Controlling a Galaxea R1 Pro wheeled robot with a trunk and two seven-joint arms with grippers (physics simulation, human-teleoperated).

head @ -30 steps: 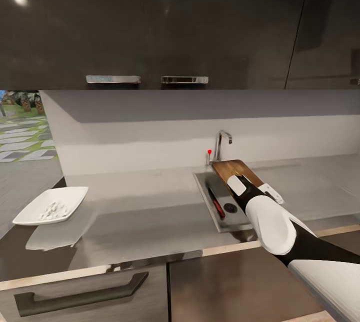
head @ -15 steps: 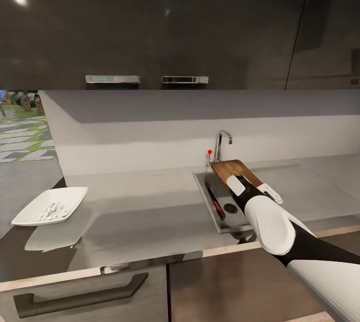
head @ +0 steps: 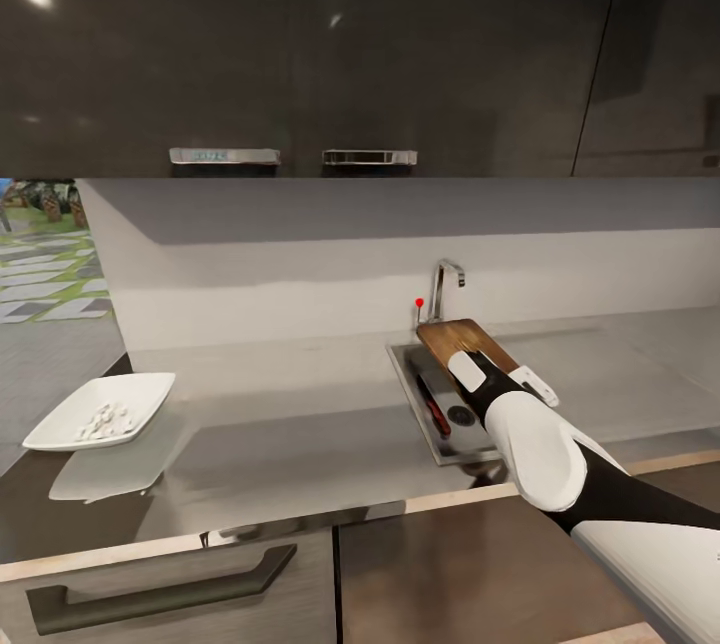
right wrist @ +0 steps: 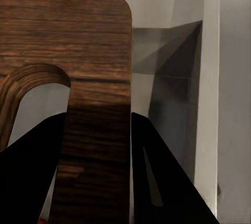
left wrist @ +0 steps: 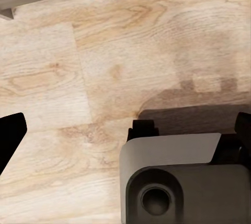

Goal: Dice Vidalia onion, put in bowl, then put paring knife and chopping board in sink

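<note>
right gripper [head: 483, 361] pinches the board [head: 462, 336] between its fingers [right wrist: 31, 177], holding it tilted over the sink [head: 407, 371], near the faucet [head: 445, 284]. knife [head: 433, 408] lies in the basin beside the drain. bowl [head: 100, 410] sits on the counter [head: 290, 404] well away from the sink, with pale bits inside. left gripper [left wrist: 125, 130] hangs over wood floor [left wrist: 104, 51], fingers spread

Right gripper [head: 481, 361] and the chopping board [head: 458, 337] it clamps shifted slightly left and up over the sink [head: 412, 387]; board stayed tilted.
</note>
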